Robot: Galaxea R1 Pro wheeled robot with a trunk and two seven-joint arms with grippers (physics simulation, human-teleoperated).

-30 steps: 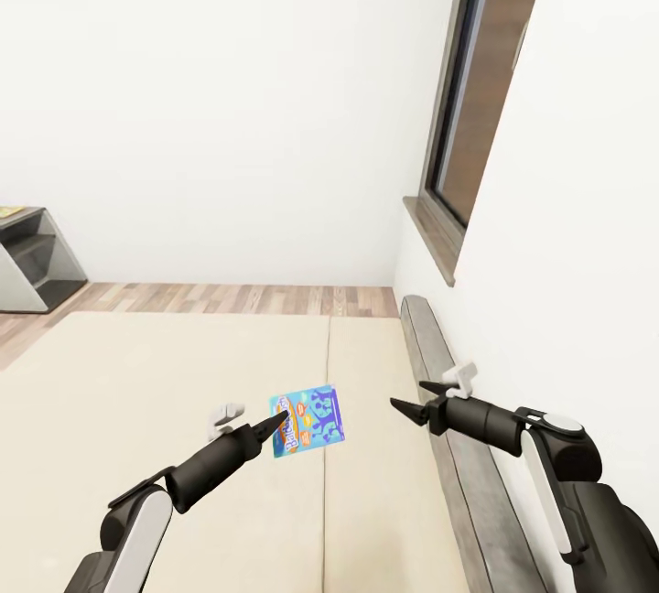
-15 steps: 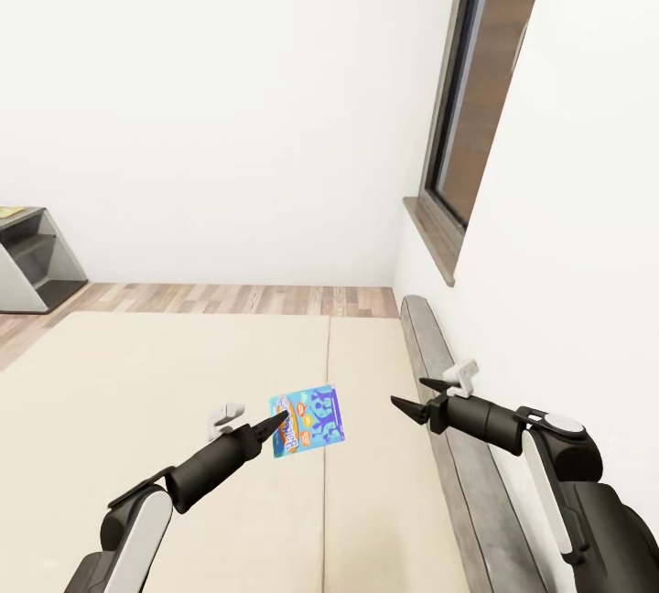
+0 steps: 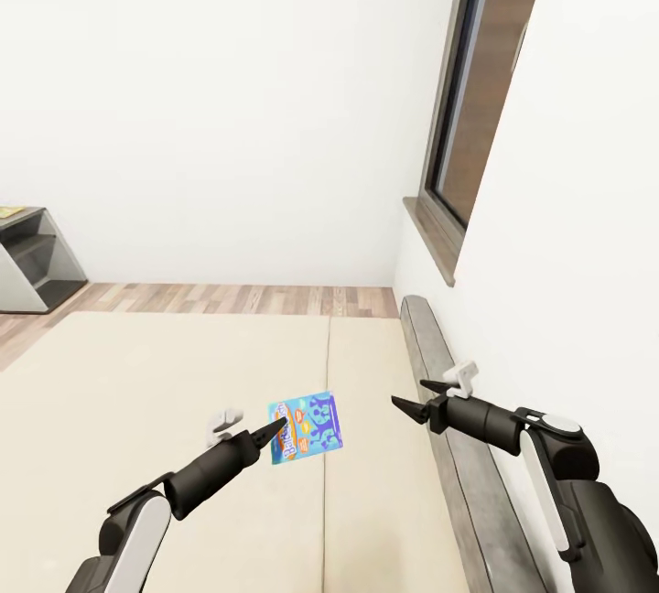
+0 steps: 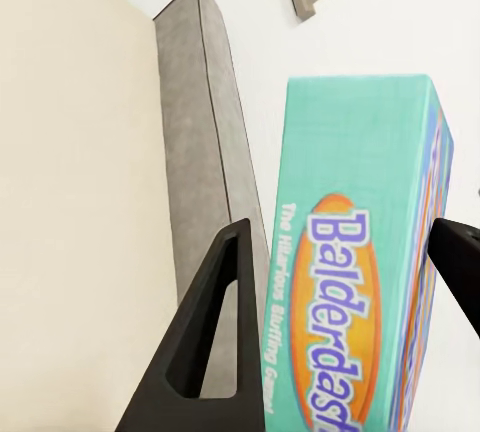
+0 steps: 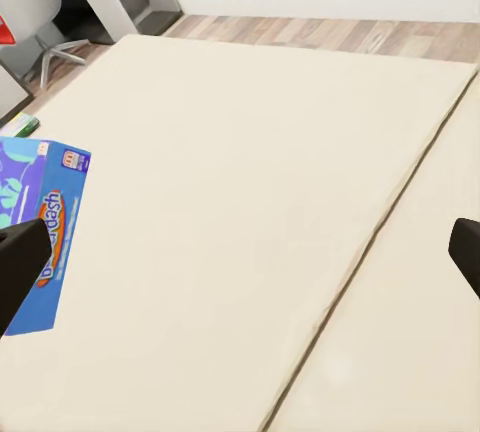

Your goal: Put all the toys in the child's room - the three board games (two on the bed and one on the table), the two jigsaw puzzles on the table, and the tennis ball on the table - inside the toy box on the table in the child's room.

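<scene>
The left end effector point(image 3: 272, 434) is clamped on the Balderdash board game box point(image 3: 307, 424), gripping it at one edge, so the box sticks out flat above the bed point(image 3: 183, 373), clear of the mattress. In the left wrist view the fingers point(image 4: 215, 342) stand on either side of the box point(image 4: 360, 282). The right end effector point(image 3: 412, 410) hovers near the headboard point(image 3: 430, 346), its fingers spread and empty.

Since the grip sits on an edge, the box could likely swing or slip during carrying. The step goes best with the wrist kept level, the turn toward the toy box slow, and the right arm tucked away from the headboard and wall.
</scene>
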